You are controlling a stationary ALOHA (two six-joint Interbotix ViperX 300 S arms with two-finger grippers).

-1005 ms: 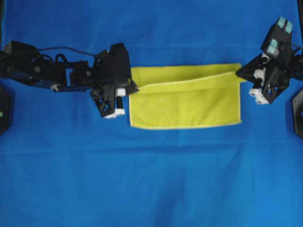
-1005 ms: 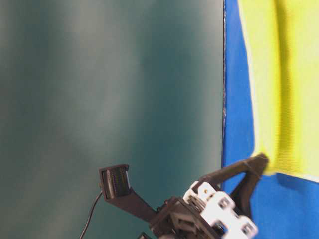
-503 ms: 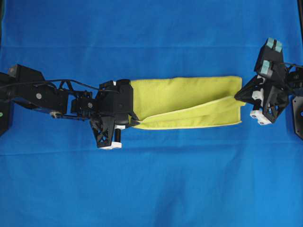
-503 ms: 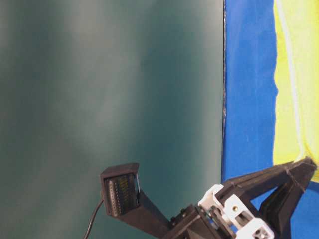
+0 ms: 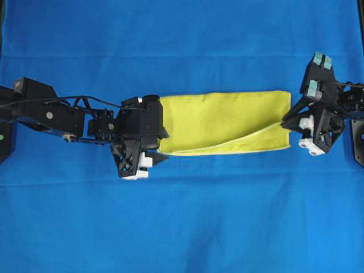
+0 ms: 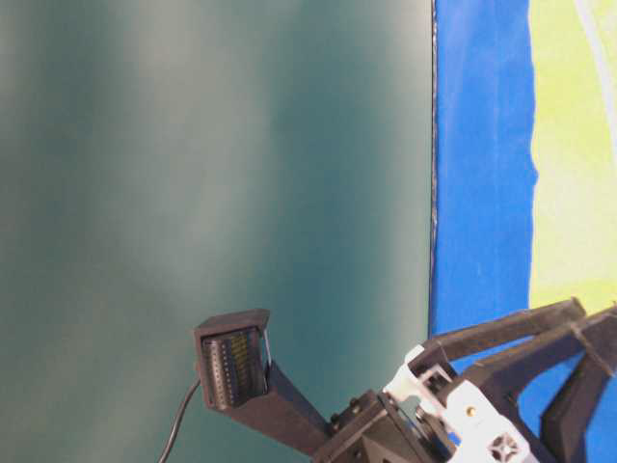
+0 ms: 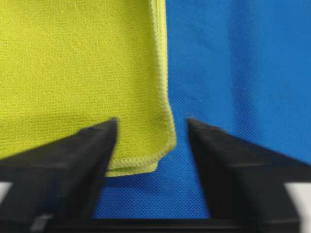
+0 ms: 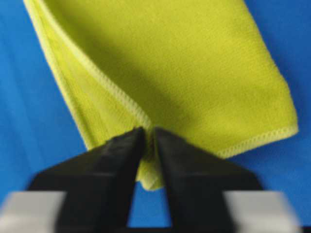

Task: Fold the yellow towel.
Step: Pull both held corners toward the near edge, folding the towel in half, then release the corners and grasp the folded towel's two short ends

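The yellow towel point(image 5: 227, 116) lies on the blue cloth, folded into a long narrow band, with its top layer still slightly raised along the front edge toward the right. My left gripper point(image 5: 164, 147) is at the band's left end. In the left wrist view this gripper point(image 7: 151, 124) is open, and the towel's point(image 7: 73, 63) layered corner rests loose on the cloth between its fingers. My right gripper point(image 5: 284, 121) is at the right end. In the right wrist view it point(image 8: 149, 131) is shut on the towel's point(image 8: 194, 73) hemmed corner, which pokes out behind the pads.
Blue cloth point(image 5: 182, 227) covers the whole table. Black fixtures sit at the left edge point(image 5: 4, 136) and right edge point(image 5: 358, 136). The table-level view shows a dark green wall point(image 6: 212, 174) beyond the table's border and part of the towel point(image 6: 574, 145).
Both grippers carried the towel's upper edge toward the front, turning the wide fold into a narrow band. The left jaws then opened and let go of their corner. The right jaws stay pinched.
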